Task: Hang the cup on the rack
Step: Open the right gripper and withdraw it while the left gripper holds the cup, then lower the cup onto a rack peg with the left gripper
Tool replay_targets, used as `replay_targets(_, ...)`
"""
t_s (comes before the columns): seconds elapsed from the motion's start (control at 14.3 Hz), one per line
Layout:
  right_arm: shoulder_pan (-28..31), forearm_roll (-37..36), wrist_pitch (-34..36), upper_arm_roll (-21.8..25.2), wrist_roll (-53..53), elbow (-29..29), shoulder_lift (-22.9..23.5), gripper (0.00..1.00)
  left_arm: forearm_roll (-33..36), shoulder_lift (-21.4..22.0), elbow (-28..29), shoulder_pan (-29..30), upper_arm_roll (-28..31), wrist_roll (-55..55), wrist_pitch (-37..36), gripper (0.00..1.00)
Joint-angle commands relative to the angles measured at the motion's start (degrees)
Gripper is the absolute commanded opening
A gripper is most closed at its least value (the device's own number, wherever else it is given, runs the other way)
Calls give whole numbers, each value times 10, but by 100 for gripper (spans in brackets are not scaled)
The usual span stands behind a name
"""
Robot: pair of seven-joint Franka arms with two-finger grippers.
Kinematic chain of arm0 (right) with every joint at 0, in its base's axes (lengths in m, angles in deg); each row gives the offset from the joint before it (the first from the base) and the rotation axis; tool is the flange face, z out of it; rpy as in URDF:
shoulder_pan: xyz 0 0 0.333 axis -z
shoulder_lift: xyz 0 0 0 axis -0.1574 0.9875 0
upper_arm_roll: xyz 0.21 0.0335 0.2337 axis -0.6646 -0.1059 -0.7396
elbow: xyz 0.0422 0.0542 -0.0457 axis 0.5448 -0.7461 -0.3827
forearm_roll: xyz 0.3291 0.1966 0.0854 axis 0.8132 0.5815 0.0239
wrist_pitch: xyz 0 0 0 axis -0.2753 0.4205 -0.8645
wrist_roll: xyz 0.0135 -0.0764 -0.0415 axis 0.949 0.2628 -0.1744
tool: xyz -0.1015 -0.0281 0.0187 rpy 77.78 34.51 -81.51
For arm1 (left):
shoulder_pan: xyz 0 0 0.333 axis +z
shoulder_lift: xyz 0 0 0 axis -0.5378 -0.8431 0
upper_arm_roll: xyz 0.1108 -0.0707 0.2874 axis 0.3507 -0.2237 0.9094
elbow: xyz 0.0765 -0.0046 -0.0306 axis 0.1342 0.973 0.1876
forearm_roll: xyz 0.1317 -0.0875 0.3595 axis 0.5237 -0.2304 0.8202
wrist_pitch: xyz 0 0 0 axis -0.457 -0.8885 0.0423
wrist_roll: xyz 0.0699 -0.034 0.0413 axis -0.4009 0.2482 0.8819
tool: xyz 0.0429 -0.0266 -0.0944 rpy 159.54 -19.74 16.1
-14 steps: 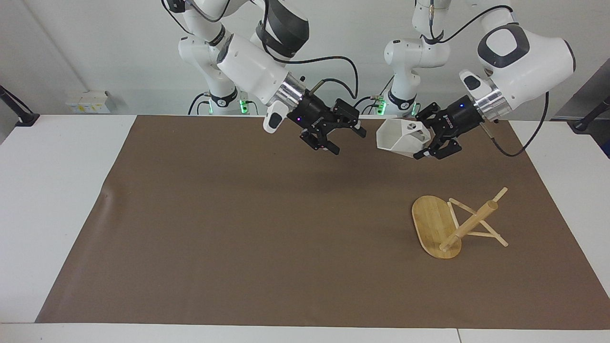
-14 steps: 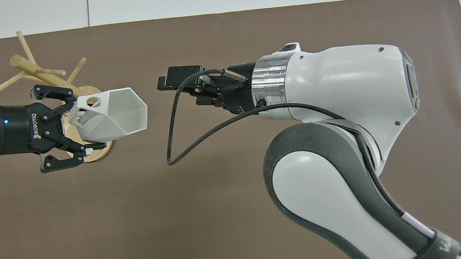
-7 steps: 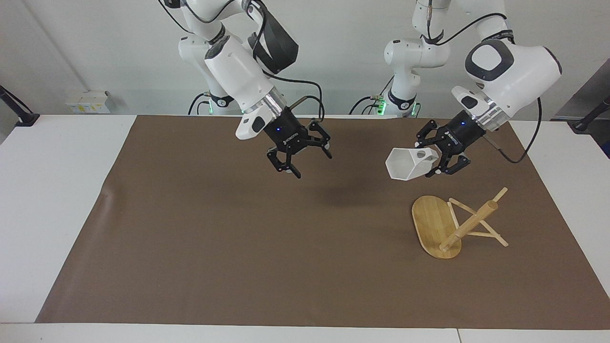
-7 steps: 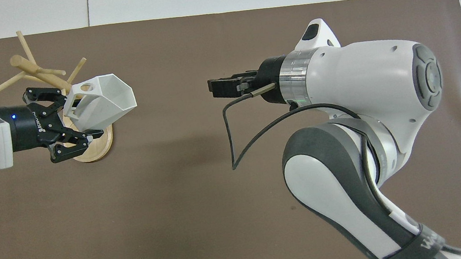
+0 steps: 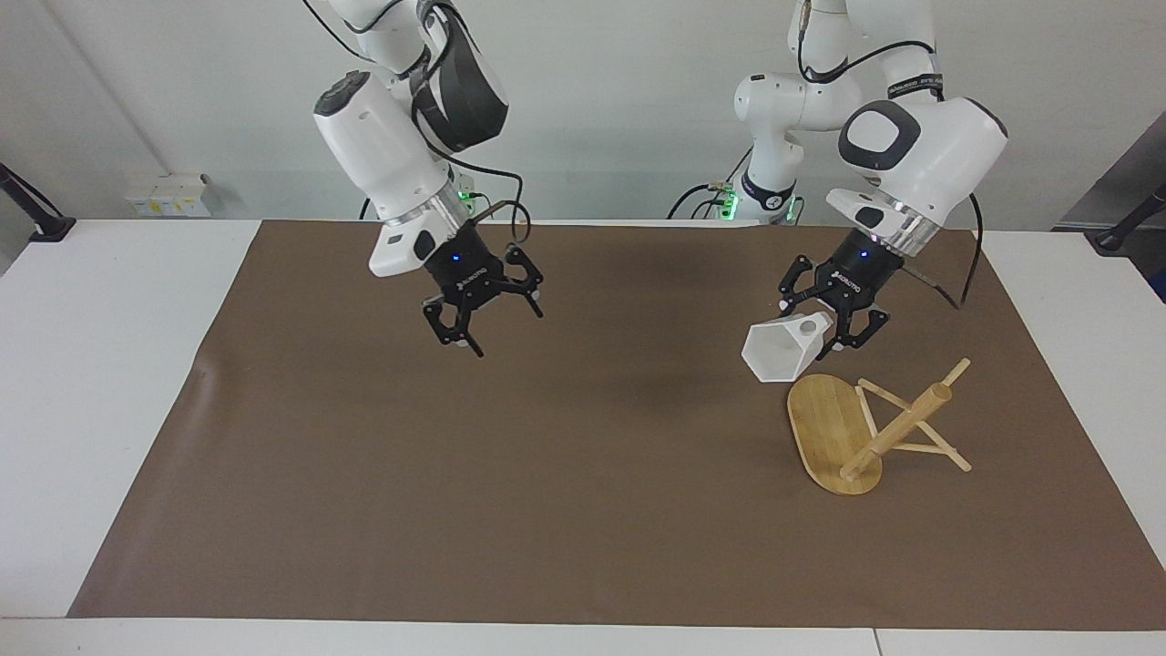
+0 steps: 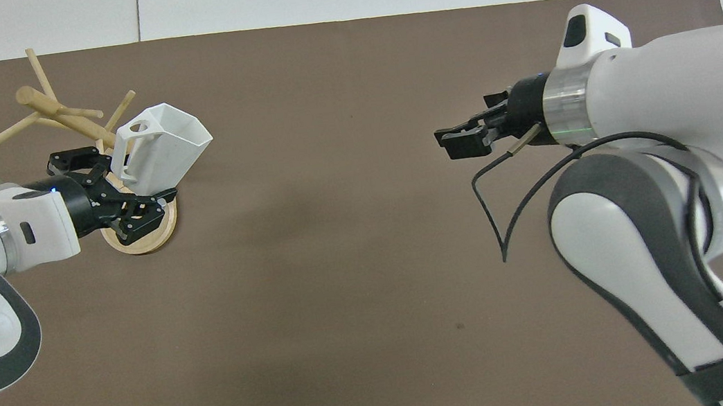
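The white faceted cup [image 5: 782, 351] hangs tilted in my left gripper [image 5: 833, 328], which is closed around its body. Its mouth points up and toward the right arm's end. It is in the air over the mat, at the edge of the rack's base that is nearer to the robots. The bamboo rack [image 5: 897, 426] stands on its oval base [image 5: 824, 424] toward the left arm's end, its pegs bare. In the overhead view the cup [image 6: 169, 148] and left gripper [image 6: 123, 192] overlap the rack [image 6: 59, 111]. My right gripper [image 5: 478, 314] is open and empty, above the mat.
A brown mat [image 5: 547, 474] covers most of the white table [image 5: 109, 383]. The right gripper also shows in the overhead view [image 6: 465, 140], with its cable looping below it.
My left gripper has come down with the cup toward the rack's base, tipping its mouth upward. My right gripper has drawn away toward the right arm's end and turned downward.
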Motion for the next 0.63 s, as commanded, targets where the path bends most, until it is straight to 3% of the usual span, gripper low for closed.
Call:
replay_targets(0.0,5,-10,87,54,37,10,-25,100,46,11,13,-7,4,108,23,0)
replay_targets(0.21,10,-24,167,92,21,44,-29,100,117,4,5,-8,4,229,22,0)
replay_targets(0.42,9,-58,255,125,-71,82,-29,100,166,-7,2,-16,1,296,26,0)
replay_targets(0.56,8,-118,295,127,-114,103,-29,100,176,-21,-2,-16,2,304,46,0)
